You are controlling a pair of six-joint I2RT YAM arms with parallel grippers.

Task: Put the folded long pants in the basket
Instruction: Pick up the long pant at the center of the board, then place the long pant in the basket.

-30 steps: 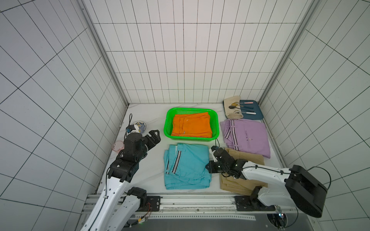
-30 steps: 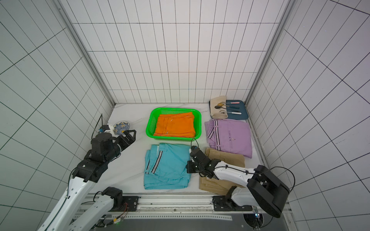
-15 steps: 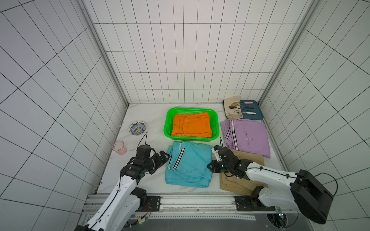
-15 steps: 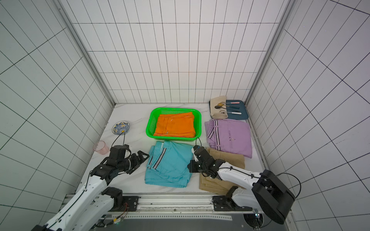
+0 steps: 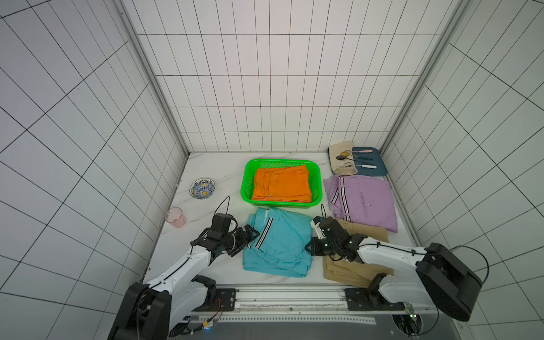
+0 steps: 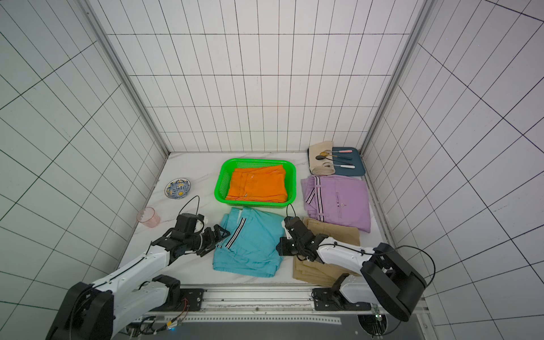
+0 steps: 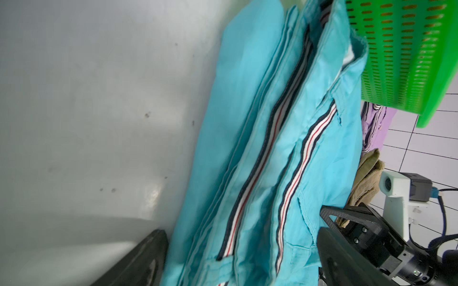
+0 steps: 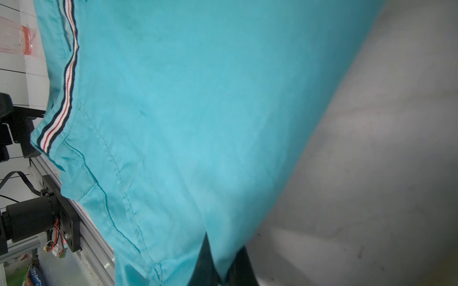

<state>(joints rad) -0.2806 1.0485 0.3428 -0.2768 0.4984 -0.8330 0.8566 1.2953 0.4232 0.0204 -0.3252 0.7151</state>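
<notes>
Blue pants (image 5: 279, 241), soft and limp, lie on the counter (image 5: 223, 176) beside the basket (image 5: 316, 179). Right hand (image 5: 309, 249) pinches one edge; left hand (image 5: 247, 242), spread wide, flanks the opposite edge, probably the best second hold against sagging.

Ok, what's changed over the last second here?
The left gripper came down from high on the left side to the striped edge of the light blue pants, jaws open, nothing gripped. The right gripper stayed shut on the pants' opposite edge. The orange pants in the basket, the lilac pants and the khaki pants have not moved.
</notes>
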